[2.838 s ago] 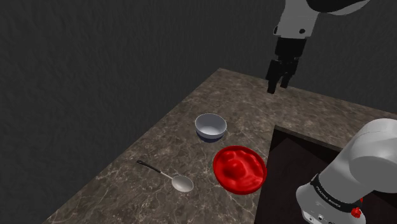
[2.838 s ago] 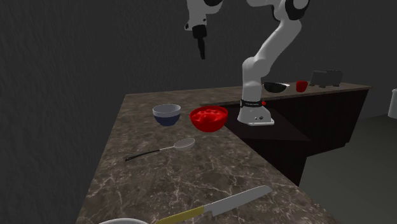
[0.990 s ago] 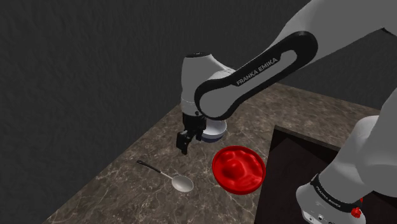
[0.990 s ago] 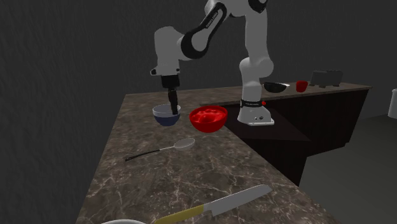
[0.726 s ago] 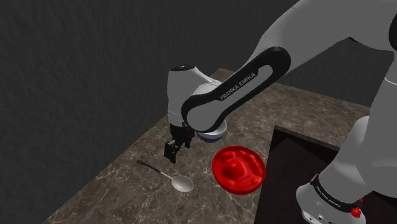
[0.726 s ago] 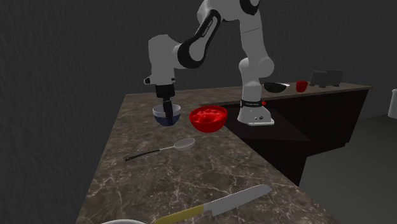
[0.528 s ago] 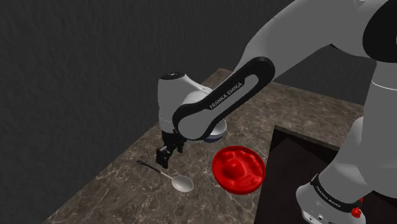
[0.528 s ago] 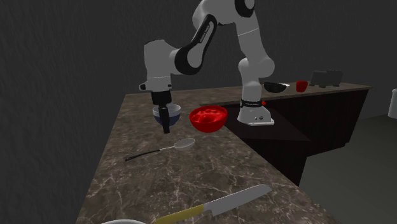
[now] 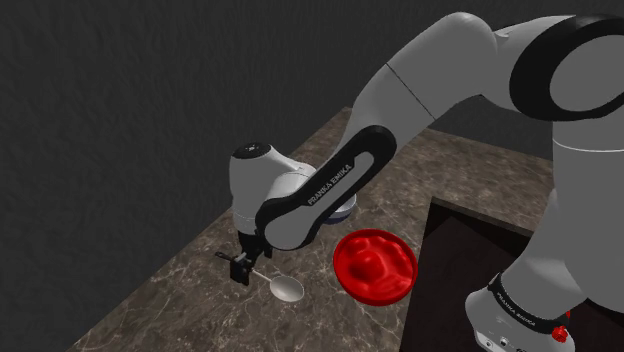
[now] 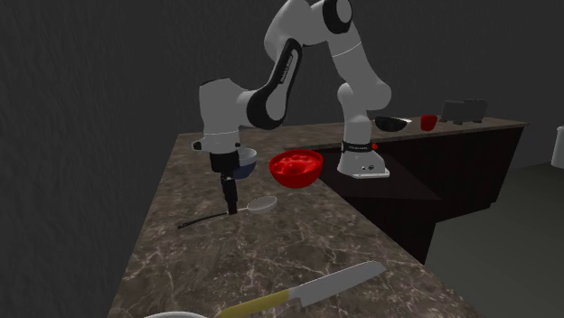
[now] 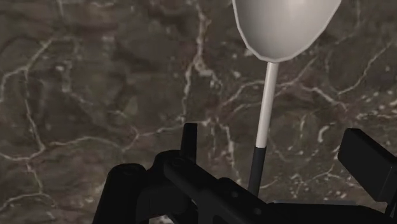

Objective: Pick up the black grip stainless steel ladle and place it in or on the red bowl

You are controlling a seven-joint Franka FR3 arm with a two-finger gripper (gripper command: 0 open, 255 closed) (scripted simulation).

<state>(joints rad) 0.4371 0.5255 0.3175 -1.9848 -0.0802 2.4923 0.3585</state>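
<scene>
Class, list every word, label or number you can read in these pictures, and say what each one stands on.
"FRANKA EMIKA": white letters on the dark band of the arm, shoulder view.
Small white marks on the black ring at the arm's base: too small to read.

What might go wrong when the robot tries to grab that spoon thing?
The ladle has a thin handle lying flat on the counter, so the open end effector might pinch past it or scrape the stone. Held by the handle, its big scoop could sag and slip out before reaching the red bowl.
</scene>
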